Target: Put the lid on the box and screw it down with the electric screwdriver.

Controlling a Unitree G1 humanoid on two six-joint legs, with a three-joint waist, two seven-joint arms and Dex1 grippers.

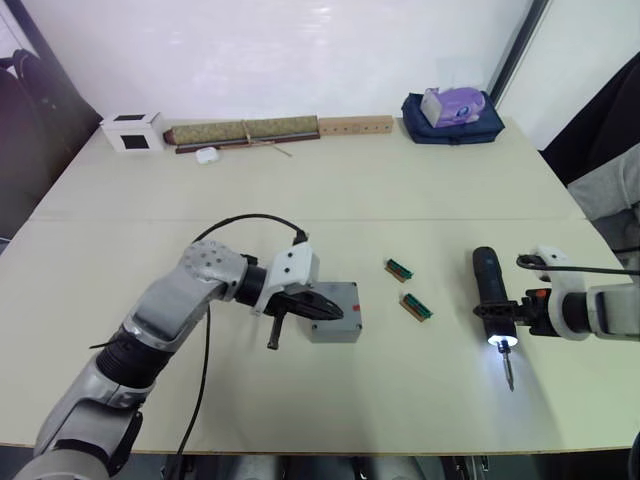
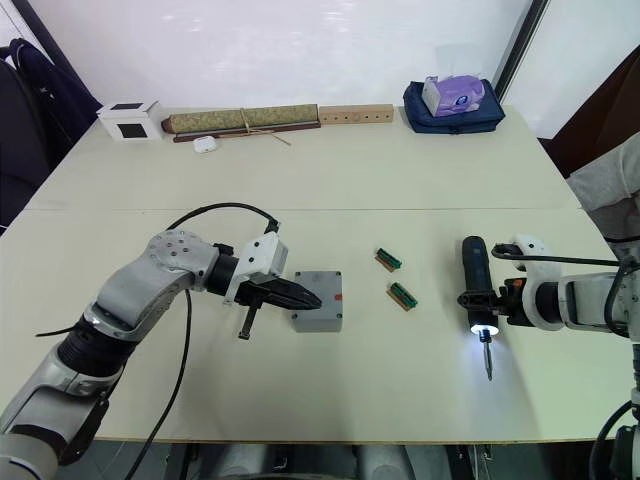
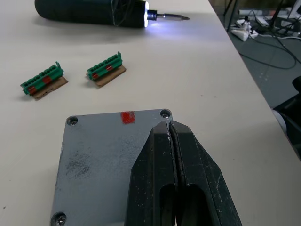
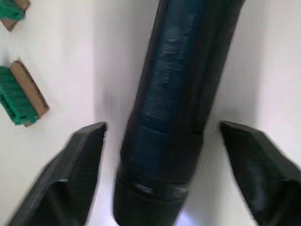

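Nearest, at about 5 o'clock on the pale desk (image 1: 420,200): electric screwdriver (image 1: 490,285), lying flat, thin bit aimed at the near edge, a white lamp lit at the bit end. Right gripper (image 1: 497,318) reaching in from 3 o'clock, jaws spread wide with a black finger (image 4: 61,183) on each side of the dark barrel, gaps visible between both fingers and the tool, so not clamped. Toward the middle, at roughly 7 o'clock: grey box (image 1: 337,312), lid (image 3: 101,155) already seated on top, screw heads visible in three corners, small red mark by the edge facing the screwdriver. Left gripper (image 1: 338,312) over that lid, jaws pressed together to a thin slit, nothing between them, tips near the corner screw beside the red mark; contact with the lid surface not discernible. Between box and screwdriver: two small green circuit boards (image 1: 399,269), side by side, well apart from both. Farthest, along the 12 o'clock edge: white cube with a black face (image 1: 133,131) at 11 o'clock, long rolled mat (image 1: 243,132), small white case (image 1: 207,155) before it, wooden block with holes (image 1: 356,125), and dark blue bag (image 1: 452,119) with a purple tissue pack (image 1: 455,102) at 1 o'clock.
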